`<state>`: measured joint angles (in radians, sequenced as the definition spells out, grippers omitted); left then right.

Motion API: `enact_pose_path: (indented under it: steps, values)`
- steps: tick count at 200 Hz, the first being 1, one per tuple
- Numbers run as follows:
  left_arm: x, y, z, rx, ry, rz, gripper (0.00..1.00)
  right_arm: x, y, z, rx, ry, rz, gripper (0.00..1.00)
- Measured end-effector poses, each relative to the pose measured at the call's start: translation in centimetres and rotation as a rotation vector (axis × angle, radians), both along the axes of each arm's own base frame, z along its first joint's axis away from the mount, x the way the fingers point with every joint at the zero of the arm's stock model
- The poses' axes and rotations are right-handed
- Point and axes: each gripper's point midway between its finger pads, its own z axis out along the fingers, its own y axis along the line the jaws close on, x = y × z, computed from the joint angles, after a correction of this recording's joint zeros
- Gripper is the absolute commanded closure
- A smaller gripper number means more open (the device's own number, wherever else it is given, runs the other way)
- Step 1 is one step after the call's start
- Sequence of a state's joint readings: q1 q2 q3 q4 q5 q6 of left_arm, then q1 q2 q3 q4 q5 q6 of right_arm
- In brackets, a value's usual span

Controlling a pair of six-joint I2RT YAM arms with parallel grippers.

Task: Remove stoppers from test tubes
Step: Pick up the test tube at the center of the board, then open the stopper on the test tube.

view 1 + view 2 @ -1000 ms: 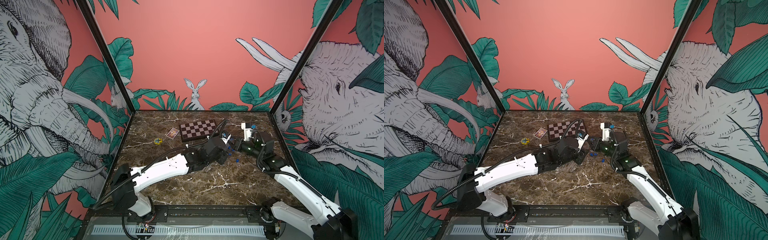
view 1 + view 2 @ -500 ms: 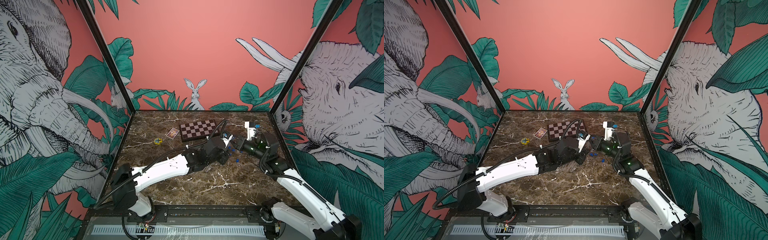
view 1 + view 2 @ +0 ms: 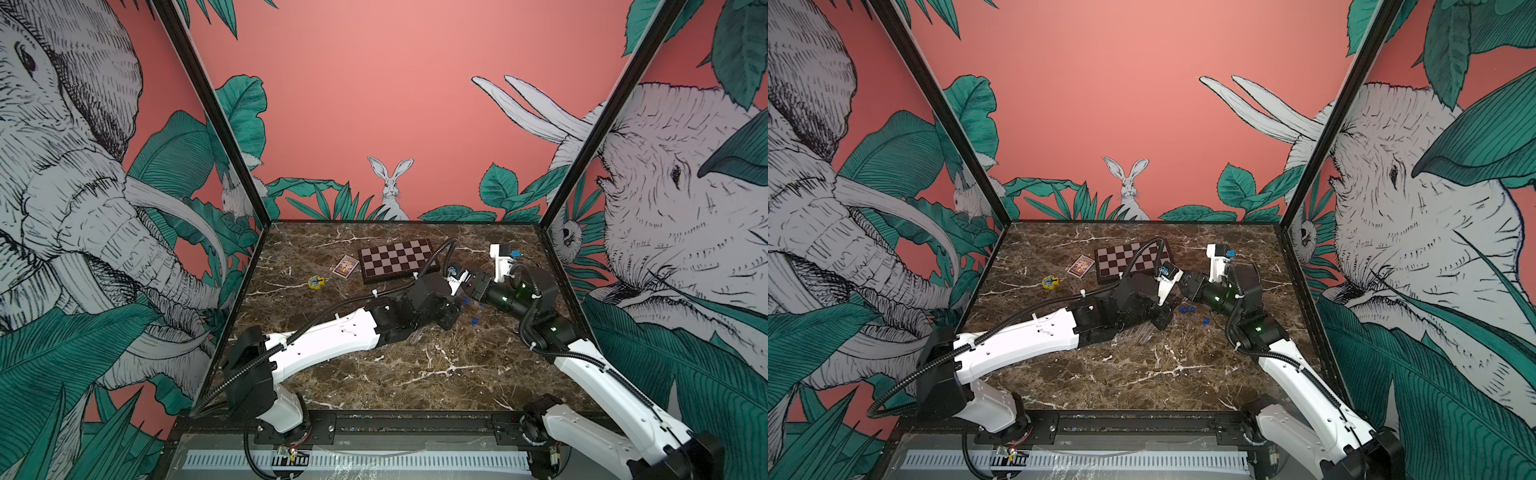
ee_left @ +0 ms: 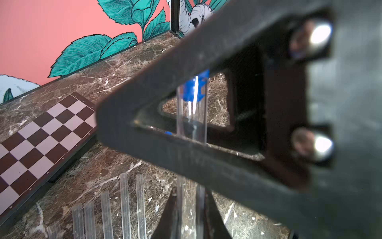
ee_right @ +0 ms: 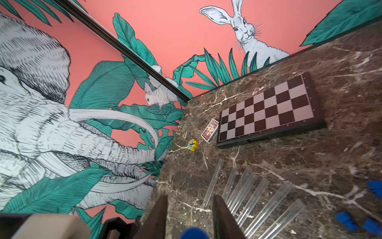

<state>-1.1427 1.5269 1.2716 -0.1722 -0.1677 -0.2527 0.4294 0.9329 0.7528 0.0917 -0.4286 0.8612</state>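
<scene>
One clear, thin test tube (image 4: 191, 120) is clamped between the narrowed jaws of the left pincer (image 4: 191, 207). One bright blue cylindrical stopper (image 4: 193, 89) is seated in its far end. That capped end is flanked by the jaws of the right pincer (image 5: 190, 198), which are set apart, with a small gap seen on either side of the blue cap. Seven more clear tubes (image 5: 258, 198) are counted lying side by side on the brown marble counter (image 3: 415, 374). They are at about 6 o'clock of the one brown-and-cream chessboard (image 3: 397, 259) and partly hidden under the left arm in both top views. Three loose blue stoppers (image 3: 1205, 320) are seen at 4 o'clock of the board, near the tubes. One small purple card box (image 3: 345, 266) is laid just beside the board at 9 o'clock. One yellow-and-blue toy (image 3: 316, 282) is found at 8 o'clock of that box.
</scene>
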Motion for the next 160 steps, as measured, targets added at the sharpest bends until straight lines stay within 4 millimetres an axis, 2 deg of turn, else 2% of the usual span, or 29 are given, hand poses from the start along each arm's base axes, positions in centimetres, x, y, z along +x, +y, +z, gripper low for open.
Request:
enact_pose_path:
  steps: [25,54,84,99,135,160]
  values:
    - [-0.2,-0.1,0.0,0.001,0.001,-0.016,1.0,-0.1,-1.2,0.6,-0.035,-0.024,-0.06,0.48]
    - [-0.5,-0.1,-0.6,0.011,0.011,-0.032,1.0,0.3,-2.8,3.0,-0.07,-0.06,-0.148,0.48]
    - [-0.9,0.1,-1.8,0.032,0.027,-0.042,1.0,1.4,-3.0,4.4,-0.082,-0.059,-0.183,0.49]
    - [-1.0,0.1,-2.2,0.04,0.03,-0.044,1.0,2.0,-2.7,3.7,-0.092,-0.028,-0.183,0.49]
    - [-1.2,0.1,-2.4,0.044,0.03,-0.049,1.0,2.9,-2.1,0.5,-0.13,0.088,-0.172,0.51]
    - [-1.1,0.1,-2.4,0.044,0.028,-0.049,1.0,2.8,-1.8,-0.1,-0.127,0.119,-0.155,0.53]
